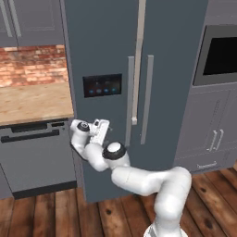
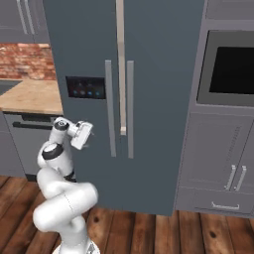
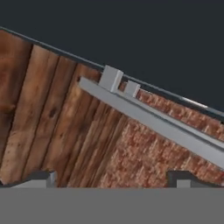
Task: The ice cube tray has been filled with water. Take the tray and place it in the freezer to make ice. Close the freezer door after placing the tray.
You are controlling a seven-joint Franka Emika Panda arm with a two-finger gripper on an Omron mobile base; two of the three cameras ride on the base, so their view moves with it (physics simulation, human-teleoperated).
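Freezer fills middle of both base views, dark slate, two doors shut. Freezer door on left carries black display with blue lights. Two grey vertical handles flank centre seam. Hand hangs low before freezer door, below display, fingers spread, holding nothing. Left: wooden tabletop, brick wall, dishwasher. Right: built-in oven, cabinet doors below. Wood floor.
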